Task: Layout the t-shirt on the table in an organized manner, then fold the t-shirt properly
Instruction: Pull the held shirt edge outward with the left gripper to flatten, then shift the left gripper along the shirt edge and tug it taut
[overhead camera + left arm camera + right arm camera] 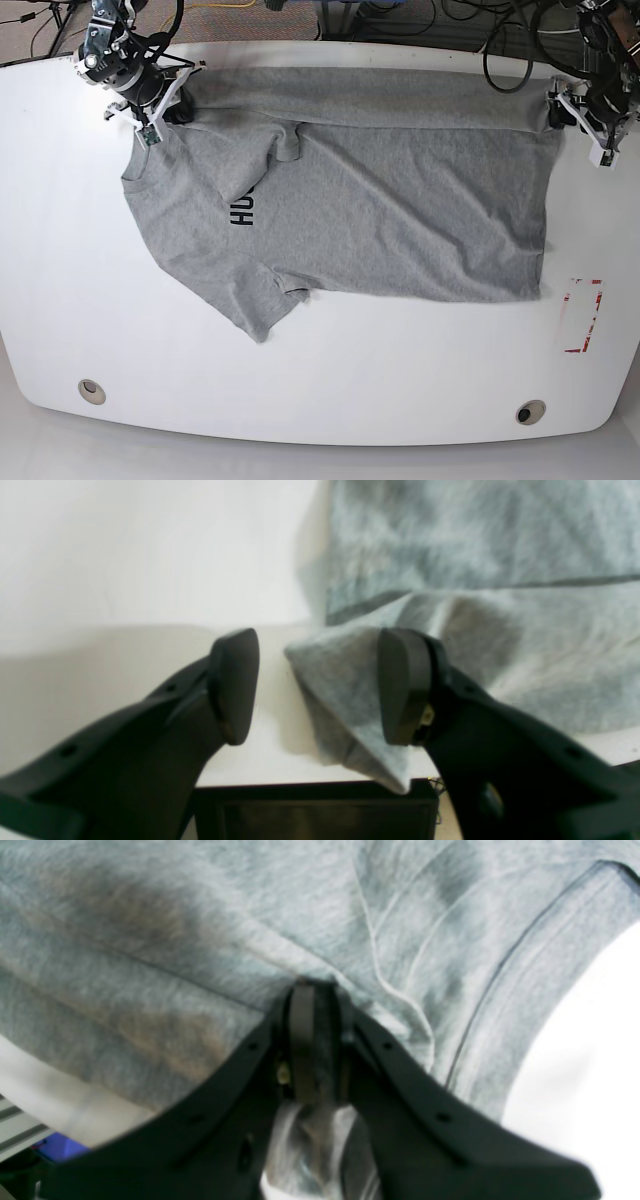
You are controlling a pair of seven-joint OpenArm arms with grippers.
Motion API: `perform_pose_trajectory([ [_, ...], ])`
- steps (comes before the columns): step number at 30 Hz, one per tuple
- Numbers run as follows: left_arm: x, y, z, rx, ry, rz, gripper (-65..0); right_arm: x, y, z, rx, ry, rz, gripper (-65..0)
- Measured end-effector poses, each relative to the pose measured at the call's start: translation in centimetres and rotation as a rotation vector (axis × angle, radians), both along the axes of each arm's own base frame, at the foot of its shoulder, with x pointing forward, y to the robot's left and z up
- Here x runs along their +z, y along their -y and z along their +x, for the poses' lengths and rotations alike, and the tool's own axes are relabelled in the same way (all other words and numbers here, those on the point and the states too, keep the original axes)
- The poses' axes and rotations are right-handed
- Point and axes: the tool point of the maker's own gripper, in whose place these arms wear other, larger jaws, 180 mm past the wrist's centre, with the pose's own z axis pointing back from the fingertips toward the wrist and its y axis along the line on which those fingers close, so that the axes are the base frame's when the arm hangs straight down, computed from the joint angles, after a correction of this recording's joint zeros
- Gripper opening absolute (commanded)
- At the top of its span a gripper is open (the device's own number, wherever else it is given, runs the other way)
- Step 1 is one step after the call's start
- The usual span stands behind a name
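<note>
Grey heathered cotton t-shirt (350, 200) risks skewing on the glossy white worktop (320, 390): right end effector (312, 990) pinches shoulder fabric, left end effector (317, 680) spread, corner unsecured.

Brown carpet (230, 18) showing beyond far table edge, black cables (430, 25) trailing across it; even light glaring off glossy surface.

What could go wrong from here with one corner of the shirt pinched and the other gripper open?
1. The left gripper stands open around a shirt corner at the table edge; closing off-centre could miss it.
2. The right gripper is shut on cloth near the collar; pulling alone could skew the shirt.
3. The far edge is folded over, and one sleeve lies bunched, so folding now may trap creases.
</note>
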Motion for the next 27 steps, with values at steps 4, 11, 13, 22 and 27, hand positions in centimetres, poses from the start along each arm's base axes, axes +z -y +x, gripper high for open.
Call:
perform_pose_trajectory([
  [4,-0.1,-0.1,-0.1,0.006,-0.002,-0.004,-29.6,-0.1,-0.4,0.1,0.012,0.000,0.002,-58.8],
  [11,-1.3,-0.6,-1.4,0.018,-0.055,-0.015,-37.8,0.0,-0.6,0.2,0.014,0.001,0.004,-59.0],
  [13,-1.4,-0.7,-1.4,0.022,-0.056,-0.017,-45.1,0.0,-0.6,0.2,0.014,0.001,0.004,-59.0],
  [22,-1.6,-0.5,-1.4,0.023,-0.053,-0.034,-60.7,0.0,-0.6,0.2,0.014,0.002,0.004,-59.0],
  [27,-0.8,-0.5,-0.9,0.009,-0.035,-0.011,-60.8,0.0,-0.6,0.3,0.014,0.004,0.004,-59.0],
])
